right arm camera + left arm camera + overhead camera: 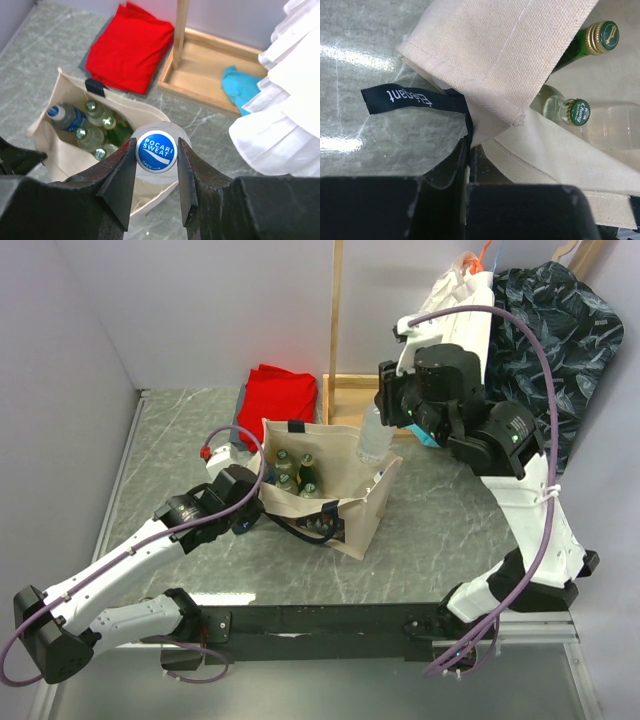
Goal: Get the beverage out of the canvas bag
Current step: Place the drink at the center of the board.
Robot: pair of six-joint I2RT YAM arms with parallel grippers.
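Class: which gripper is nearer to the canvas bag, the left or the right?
Left. The left gripper is clamped on the edge of the bag; the right gripper holds a bottle up above it.

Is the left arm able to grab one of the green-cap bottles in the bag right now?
Probably not. The left gripper is pinched shut on the edge of the canvas bag, so it's busy. The green-cap bottles sit uncovered just inside, but it would have to let go first.
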